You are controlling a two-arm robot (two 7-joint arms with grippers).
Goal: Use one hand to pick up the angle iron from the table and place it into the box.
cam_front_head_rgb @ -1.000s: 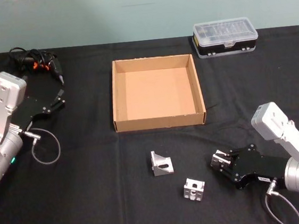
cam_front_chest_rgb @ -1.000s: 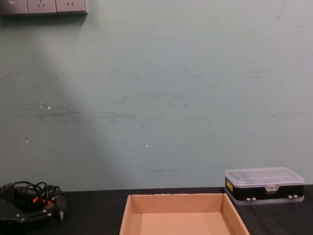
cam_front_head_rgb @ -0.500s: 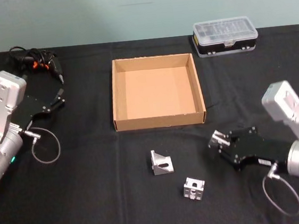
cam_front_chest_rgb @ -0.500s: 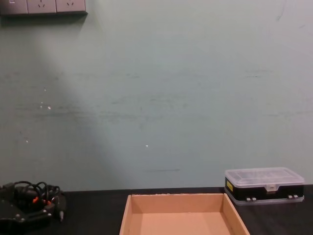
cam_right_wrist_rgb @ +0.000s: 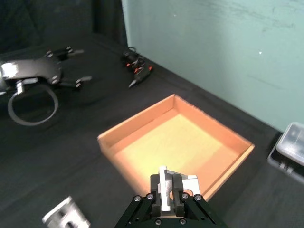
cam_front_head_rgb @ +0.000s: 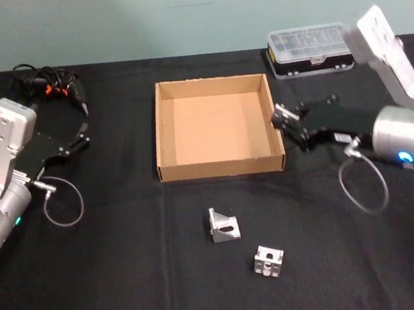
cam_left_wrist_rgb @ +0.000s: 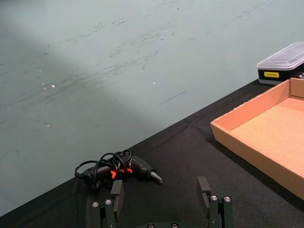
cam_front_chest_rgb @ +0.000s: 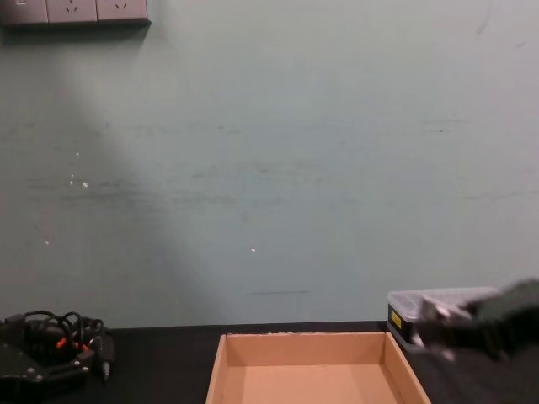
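Angle iron (cam_right_wrist_rgb: 188,182) half-hidden by right fingers (cam_right_wrist_rgb: 155,186)

Black table (cam_front_head_rgb: 131,281) is seen carrying a tan cardboard box (cam_front_head_rgb: 220,170) at mid-back, open side up. An angle iron (cam_front_head_rgb: 222,225) is laid in front of the box, a second angle iron (cam_front_head_rgb: 268,261) near it, closer to the robot. A clear-lidded case (cam_front_head_rgb: 309,51) is set far right, a corded tool (cam_front_head_rgb: 52,86) far left.

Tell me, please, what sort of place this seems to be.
Probably a robotics lab bench: a matte black tabletop against a pale-green wall, a clear-lidded plastic parts case, and the right claw holding a silver metal angle bracket beside a shallow tan cardboard box.
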